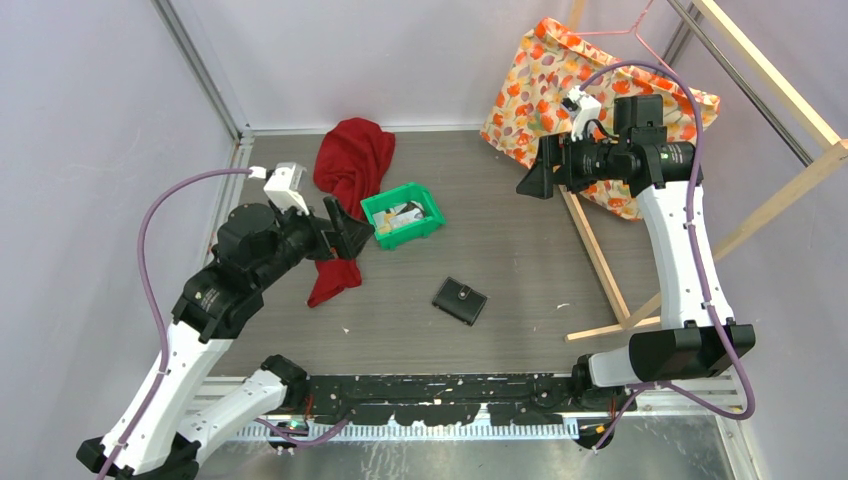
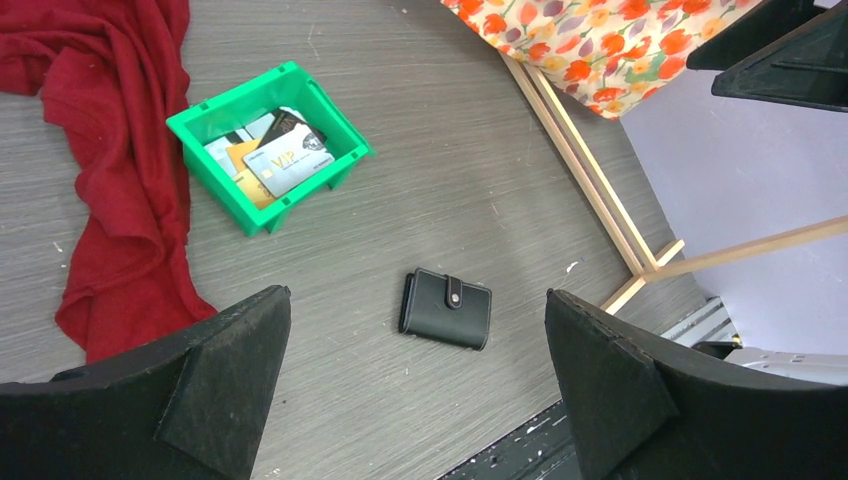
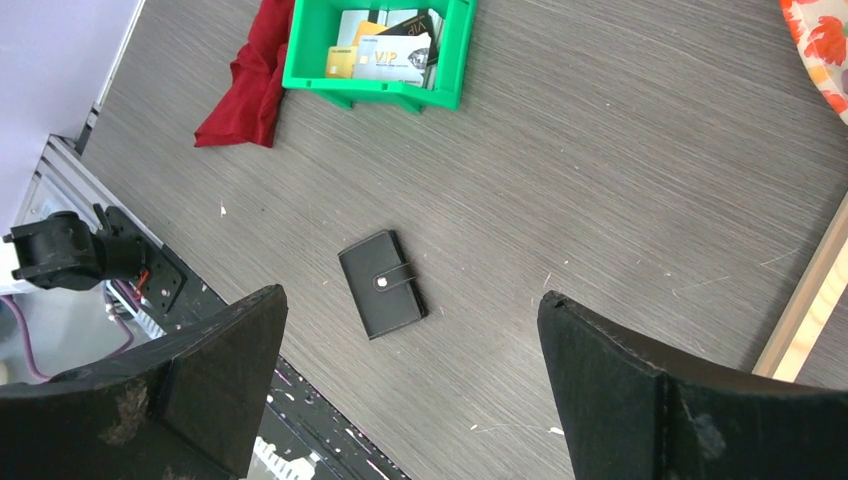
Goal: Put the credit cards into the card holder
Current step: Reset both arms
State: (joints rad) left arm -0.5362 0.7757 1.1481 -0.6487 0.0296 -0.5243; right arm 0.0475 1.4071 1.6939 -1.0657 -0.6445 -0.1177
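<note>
The credit cards [image 2: 283, 160] lie in a loose heap inside a green bin [image 2: 310, 190] towards the far left of the bench [image 1: 500, 260]. The pale card on top carries "VIP" in gold letters. A yellow-orange card shows beneath it, and the small print on the others is too fine to read. A red cloth [image 2: 110, 150] is bunched against the bin's left side.

The card holder [image 2: 445, 308] lies flat and folded shut in the middle of the bench, its tab snapped across the front. It sits well apart from the bin, nearer the arm bases.

The left hand [image 1: 348, 228] hangs over the red cloth just beside the bin, spread wide with nothing in it. The right hand [image 1: 535, 170] is raised near a flowered bag [image 1: 560, 70] and a wooden frame [image 1: 598, 258], also fully spread and holding nothing.
</note>
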